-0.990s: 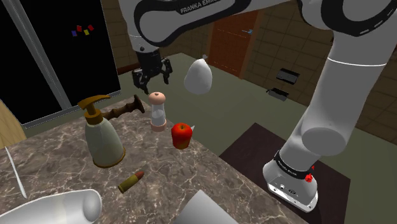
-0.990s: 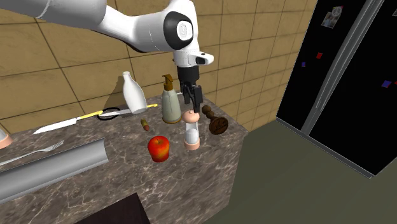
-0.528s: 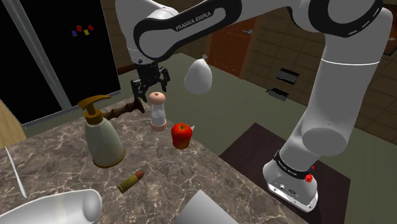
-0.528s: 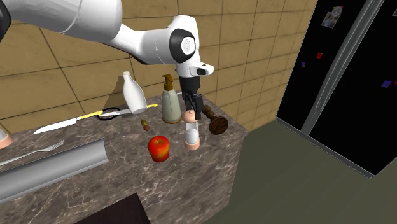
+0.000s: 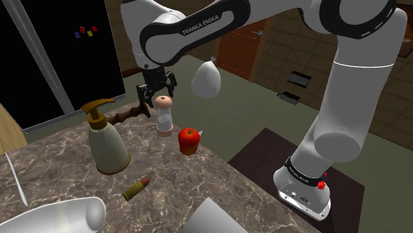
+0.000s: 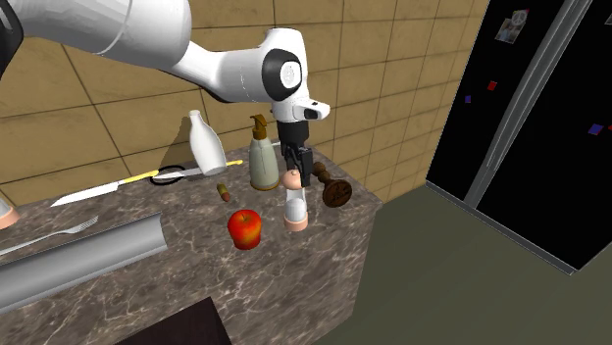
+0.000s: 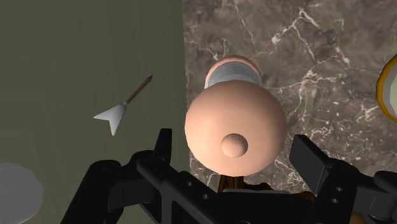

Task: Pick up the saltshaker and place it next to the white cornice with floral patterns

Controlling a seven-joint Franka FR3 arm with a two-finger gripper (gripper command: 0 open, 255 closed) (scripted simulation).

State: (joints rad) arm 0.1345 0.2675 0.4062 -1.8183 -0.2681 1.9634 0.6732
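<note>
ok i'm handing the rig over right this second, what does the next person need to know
Pincer: open, just above the saltshaker, one finger on each side of its pink cap, touching nothing.
Saltshaker: upright on the marble counter near its edge, with the red apple beside it.
Cornice: a long pale piece lying toward the counter's other end, beyond the apple. No floral pattern can be made out.
Done: the pincer is lined up over the shaker.
Left: lower, close on it, lift, carry it past the apple and set it down beside the cornice.
</note>
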